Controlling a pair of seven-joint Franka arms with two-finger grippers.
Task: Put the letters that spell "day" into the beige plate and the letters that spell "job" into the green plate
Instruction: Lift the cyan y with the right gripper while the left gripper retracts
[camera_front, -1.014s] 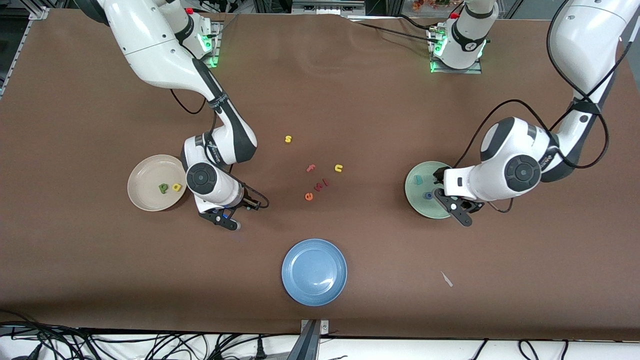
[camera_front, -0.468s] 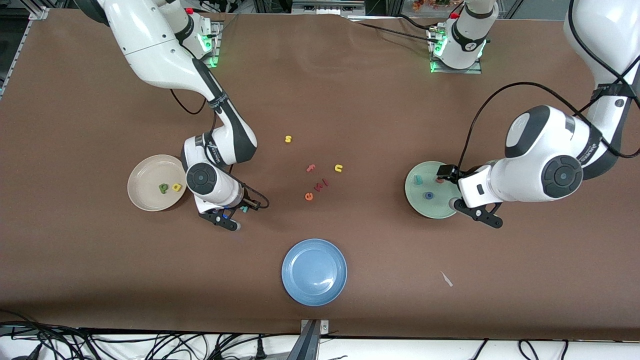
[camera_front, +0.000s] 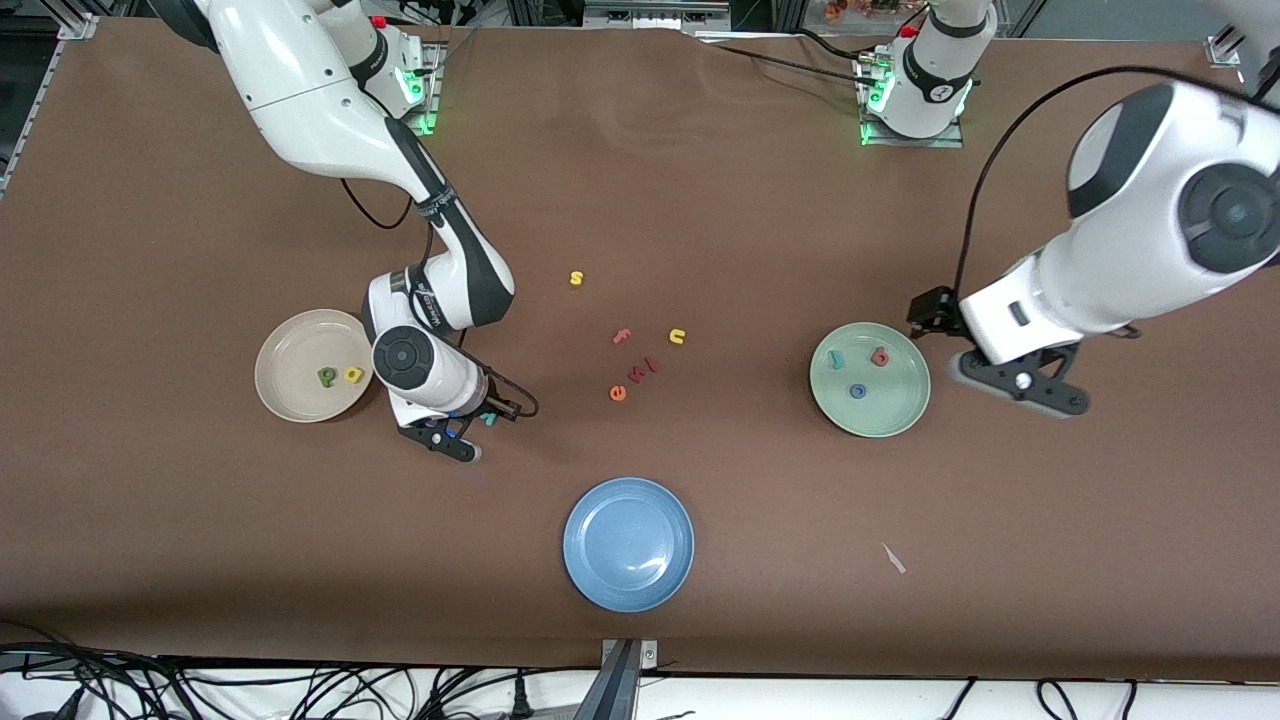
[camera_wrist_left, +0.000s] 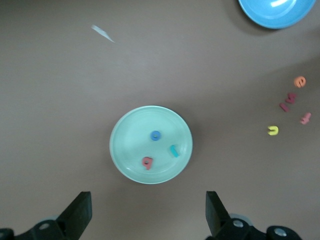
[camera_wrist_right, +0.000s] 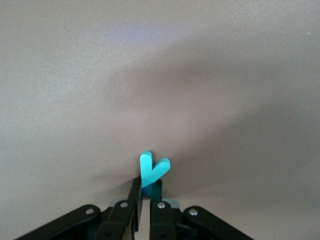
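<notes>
Teal y (camera_wrist_right: 151, 169) clamped in right end effector (camera_front: 478, 424), last for beige plate (camera_front: 290, 400); green plate (camera_front: 900, 415) filled, left end effector (camera_front: 1020, 385) apart.

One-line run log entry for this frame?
right gripper: shut on teal y | left gripper: open above green plate | j, o, b in plate
</notes>
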